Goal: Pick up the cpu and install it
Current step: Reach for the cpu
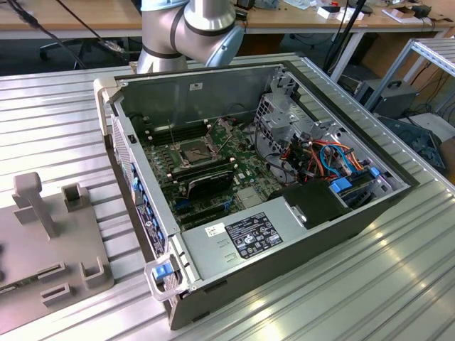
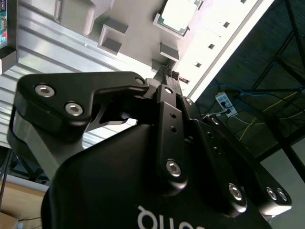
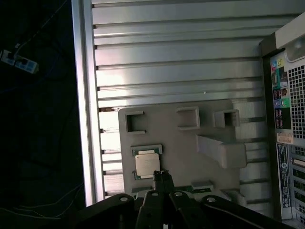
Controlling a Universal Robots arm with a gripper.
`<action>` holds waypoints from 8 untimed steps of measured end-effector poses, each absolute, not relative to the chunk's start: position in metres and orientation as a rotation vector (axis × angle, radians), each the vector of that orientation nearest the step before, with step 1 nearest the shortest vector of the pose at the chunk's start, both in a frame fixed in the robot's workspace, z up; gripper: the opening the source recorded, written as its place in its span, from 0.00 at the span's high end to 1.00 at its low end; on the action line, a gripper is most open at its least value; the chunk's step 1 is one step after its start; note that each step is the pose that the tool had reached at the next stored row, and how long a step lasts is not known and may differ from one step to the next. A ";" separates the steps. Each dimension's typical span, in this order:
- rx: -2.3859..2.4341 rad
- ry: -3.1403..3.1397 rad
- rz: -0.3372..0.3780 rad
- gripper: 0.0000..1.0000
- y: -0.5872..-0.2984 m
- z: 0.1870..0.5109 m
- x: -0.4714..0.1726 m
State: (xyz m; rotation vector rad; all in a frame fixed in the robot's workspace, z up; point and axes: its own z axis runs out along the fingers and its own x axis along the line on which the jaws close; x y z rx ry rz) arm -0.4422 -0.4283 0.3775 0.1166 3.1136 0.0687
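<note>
First wrist view: jaws pressed together, empty, near the cpu point(image 3: 147, 165)

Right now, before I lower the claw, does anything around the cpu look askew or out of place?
Nothing stands out. The cpu lies flat and square in its pocket on the grey fixture plate, and the claw, shut and empty, is near one edge of it.

A ribbed aluminium table point(image 1: 398, 284) of long parallel slats carries everything. An open desktop computer case point(image 1: 213, 92) lies on its side on it, at the middle of the exterior view. Well apart, toward the exterior view's left, a flat grey fixture plate point(image 1: 28, 249) with raised blocks rests directly on the slats.
</note>
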 end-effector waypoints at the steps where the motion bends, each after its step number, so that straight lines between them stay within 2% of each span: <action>1: 0.116 3.114 0.069 0.89 -0.428 0.377 -0.443; 8: 0.117 3.114 0.069 0.89 -0.428 0.377 -0.444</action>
